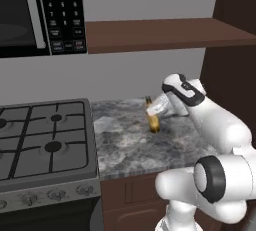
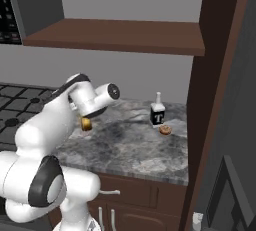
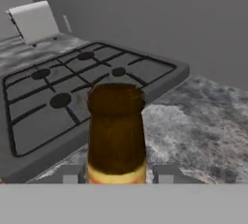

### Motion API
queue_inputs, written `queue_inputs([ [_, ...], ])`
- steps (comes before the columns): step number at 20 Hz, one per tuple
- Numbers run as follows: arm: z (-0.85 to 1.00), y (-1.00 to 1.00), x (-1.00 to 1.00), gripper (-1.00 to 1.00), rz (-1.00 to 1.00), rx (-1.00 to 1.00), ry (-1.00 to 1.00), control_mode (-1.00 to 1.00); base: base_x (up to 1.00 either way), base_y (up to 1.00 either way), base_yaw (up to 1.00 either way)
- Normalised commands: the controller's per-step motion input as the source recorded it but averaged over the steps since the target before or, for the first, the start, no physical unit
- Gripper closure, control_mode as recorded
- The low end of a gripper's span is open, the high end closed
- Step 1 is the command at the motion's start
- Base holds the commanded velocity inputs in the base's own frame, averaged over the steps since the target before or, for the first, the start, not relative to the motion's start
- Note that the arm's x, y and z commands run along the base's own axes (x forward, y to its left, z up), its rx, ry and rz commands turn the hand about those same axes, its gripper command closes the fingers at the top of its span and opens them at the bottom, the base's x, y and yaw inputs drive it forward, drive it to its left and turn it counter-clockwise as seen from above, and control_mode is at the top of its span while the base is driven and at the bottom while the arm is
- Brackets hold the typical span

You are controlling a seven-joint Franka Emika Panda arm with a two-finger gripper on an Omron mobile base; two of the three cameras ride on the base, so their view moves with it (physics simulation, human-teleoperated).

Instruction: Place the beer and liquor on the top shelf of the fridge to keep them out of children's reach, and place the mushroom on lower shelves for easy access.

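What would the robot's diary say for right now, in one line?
gripper: closed on beer | beer: tilted in gripper | liquor, mushroom: waiting

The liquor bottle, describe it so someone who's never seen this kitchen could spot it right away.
Look along the grey marbled counter to its far end beside the tall dark brown cabinet, under the brown wall shelf. The liquor bottle stands there upright, next to a small mushroom. It is clear and squarish with a white neck and a black label, unlike the slim amber beer bottle nearer the stove.
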Motion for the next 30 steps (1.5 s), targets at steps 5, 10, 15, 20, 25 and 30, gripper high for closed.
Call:
queue_inputs([
  [5, 0.50, -0.59, -0.62, 1.00, -0.52, -0.13, 0.11, -1.00, 0.00, 0.00, 0.00],
  [10, 0.51, -0.45, -0.67, 1.00, -0.43, -0.04, -0.01, -1.00, 0.00, 0.00, 0.00],
  [15, 0.74, -0.09, -0.57, 1.00, -0.27, -0.01, -0.16, -1.00, 0.00, 0.00, 0.00],
  [20, 0.84, -0.18, -0.39, 1.00, -0.08, -0.01, -0.19, -1.00, 0.00, 0.00, 0.00],
  [25, 0.70, -0.13, -0.36, 1.00, -0.06, -0.08, -0.06, -1.00, 0.00, 0.00, 0.00],
  [30, 0.78, -0.02, -0.32, 1.00, -0.11, -0.14, 0.01, -1.00, 0.00, 0.00, 0.00],
])
